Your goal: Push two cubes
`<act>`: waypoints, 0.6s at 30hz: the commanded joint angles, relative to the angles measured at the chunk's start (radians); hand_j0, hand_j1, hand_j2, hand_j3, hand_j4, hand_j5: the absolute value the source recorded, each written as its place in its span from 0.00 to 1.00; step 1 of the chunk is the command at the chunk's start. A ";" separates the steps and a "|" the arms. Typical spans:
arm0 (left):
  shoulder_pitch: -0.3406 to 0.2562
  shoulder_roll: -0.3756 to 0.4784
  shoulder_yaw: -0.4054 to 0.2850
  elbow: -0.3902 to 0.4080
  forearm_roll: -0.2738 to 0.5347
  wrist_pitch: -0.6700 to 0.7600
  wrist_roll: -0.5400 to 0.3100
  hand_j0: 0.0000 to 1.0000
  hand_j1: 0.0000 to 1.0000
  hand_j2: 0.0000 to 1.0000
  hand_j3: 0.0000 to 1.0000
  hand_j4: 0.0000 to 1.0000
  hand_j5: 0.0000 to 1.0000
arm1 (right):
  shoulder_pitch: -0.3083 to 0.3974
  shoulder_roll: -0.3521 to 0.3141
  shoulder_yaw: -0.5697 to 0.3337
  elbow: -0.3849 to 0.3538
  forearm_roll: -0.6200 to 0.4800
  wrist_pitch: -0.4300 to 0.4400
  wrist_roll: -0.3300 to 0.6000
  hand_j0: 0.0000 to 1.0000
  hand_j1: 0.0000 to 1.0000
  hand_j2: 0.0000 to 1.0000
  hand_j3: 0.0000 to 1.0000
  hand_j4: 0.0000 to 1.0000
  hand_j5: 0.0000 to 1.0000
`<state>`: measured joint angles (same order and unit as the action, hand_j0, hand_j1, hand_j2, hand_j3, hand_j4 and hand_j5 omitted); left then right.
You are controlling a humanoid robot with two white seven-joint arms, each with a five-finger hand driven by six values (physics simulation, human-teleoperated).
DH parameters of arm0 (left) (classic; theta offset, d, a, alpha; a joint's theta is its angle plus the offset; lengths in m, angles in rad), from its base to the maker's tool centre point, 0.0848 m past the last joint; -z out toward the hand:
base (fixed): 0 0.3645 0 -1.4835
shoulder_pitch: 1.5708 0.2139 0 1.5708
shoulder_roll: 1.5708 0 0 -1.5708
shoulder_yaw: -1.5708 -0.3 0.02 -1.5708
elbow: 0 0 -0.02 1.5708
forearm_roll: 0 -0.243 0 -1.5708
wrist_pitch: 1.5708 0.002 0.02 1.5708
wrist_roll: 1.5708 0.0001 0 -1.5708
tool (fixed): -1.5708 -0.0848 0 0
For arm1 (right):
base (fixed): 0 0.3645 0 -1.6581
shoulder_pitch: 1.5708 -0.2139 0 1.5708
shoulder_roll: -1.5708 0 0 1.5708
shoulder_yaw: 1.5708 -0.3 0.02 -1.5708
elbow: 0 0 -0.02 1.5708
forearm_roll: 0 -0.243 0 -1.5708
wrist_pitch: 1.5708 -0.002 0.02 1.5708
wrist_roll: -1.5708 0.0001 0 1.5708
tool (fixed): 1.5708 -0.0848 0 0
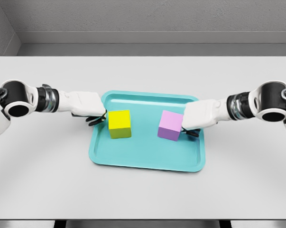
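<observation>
On the teal tray (133,160), yellow cube (119,123) and pink cube (170,125) against half-hidden fingers (94,119), spread unclear.

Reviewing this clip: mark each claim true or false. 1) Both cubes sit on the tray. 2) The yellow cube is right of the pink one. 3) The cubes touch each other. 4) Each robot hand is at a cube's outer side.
1) True: the yellow cube and pink cube sit on the tray.
2) False: yellow is on the left.
3) False: bare tray shows between them.
4) True: left robot hand beside yellow, right robot hand beside pink.
</observation>
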<state>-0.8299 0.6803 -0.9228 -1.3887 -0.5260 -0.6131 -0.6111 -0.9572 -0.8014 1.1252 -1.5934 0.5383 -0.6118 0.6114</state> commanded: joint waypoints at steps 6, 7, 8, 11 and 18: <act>0.000 -0.038 -0.001 0.028 -0.026 0.002 0.000 0.00 0.00 0.00 0.00 0.00 0.00 | -0.002 0.062 0.004 0.007 0.000 0.001 0.000 0.16 0.16 0.16 0.16 0.16 0.16; 0.002 -0.044 -0.002 0.028 -0.026 0.002 0.000 0.00 0.00 0.00 0.00 0.00 0.00 | -0.003 0.074 0.005 0.020 0.000 0.001 0.000 0.16 0.16 0.16 0.16 0.16 0.16; 0.002 -0.047 -0.002 0.027 -0.026 0.002 0.000 0.00 0.00 0.00 0.00 0.00 0.00 | -0.008 0.084 0.016 0.030 0.000 0.001 0.000 0.16 0.16 0.16 0.16 0.16 0.16; 0.002 -0.053 -0.002 0.028 -0.025 0.002 0.000 0.00 0.00 0.00 0.00 0.00 0.00 | -0.026 0.085 0.021 0.040 0.000 0.001 0.000 0.16 0.16 0.16 0.16 0.16 0.16; 0.000 -0.079 -0.001 0.059 -0.023 0.002 0.000 0.00 0.00 0.00 0.00 0.00 0.00 | -0.023 0.031 0.011 0.040 0.002 0.001 0.000 0.27 0.27 0.27 0.27 0.27 0.27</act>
<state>-0.8299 0.6074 -0.9244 -1.3351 -0.5541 -0.6129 -0.6111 -0.9787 -0.7544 1.1382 -1.5546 0.5426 -0.6129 0.6110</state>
